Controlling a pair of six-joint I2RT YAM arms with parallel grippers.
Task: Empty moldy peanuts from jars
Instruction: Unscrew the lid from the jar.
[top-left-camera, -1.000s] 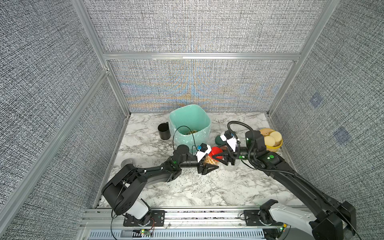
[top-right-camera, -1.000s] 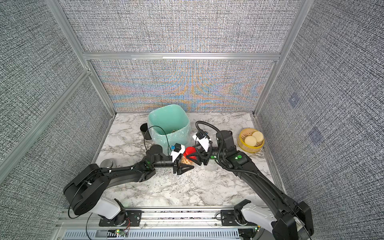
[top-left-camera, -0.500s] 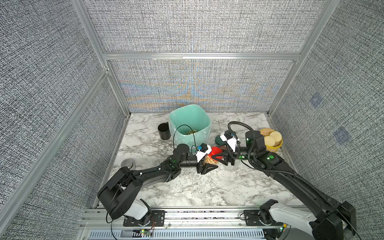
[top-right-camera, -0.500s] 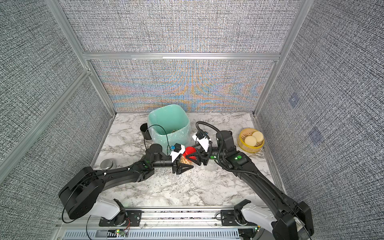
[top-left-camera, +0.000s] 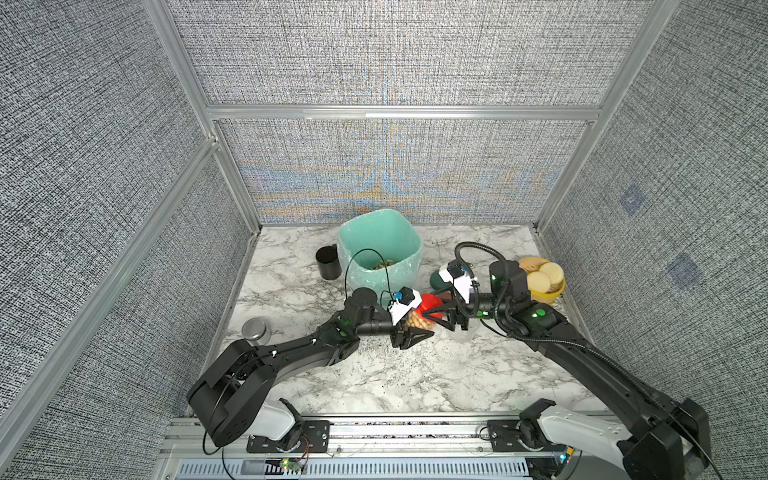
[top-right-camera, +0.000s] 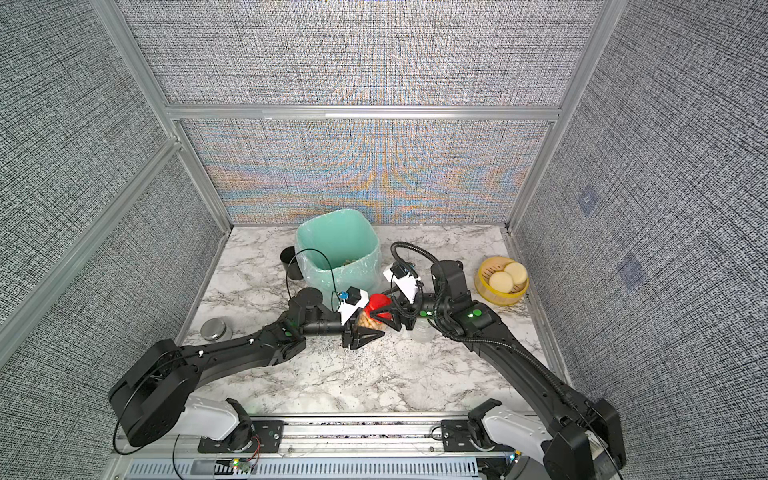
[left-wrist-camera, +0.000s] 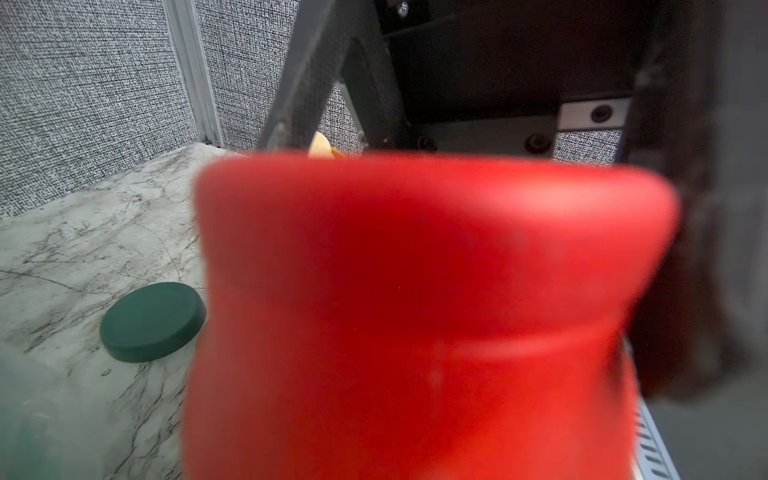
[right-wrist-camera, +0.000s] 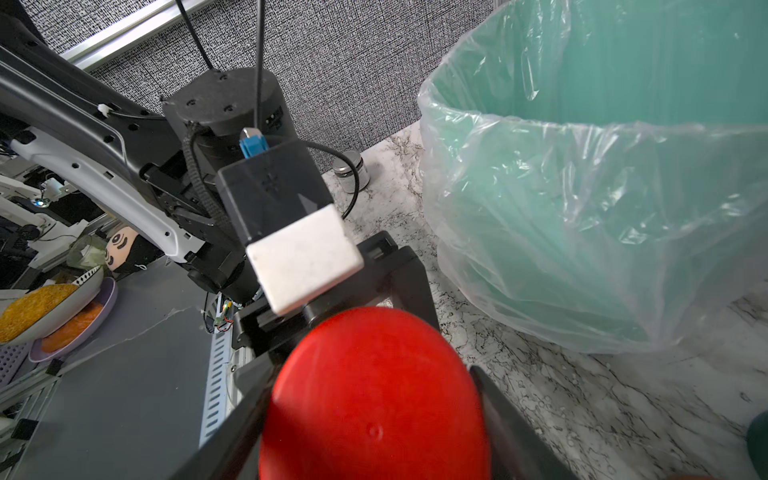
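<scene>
Red lid (right-wrist-camera: 374, 386) in half-open right pincer (right-wrist-camera: 374, 428)

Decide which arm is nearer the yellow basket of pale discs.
Right. The right arm has its wrist just beside the yellow basket; the left arm lies across the table, holding the red-lidded jar.

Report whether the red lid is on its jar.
On: the red round screw lid sits atop the clear plastic jar holding tan peanuts; how tight, cannot tell.
</scene>
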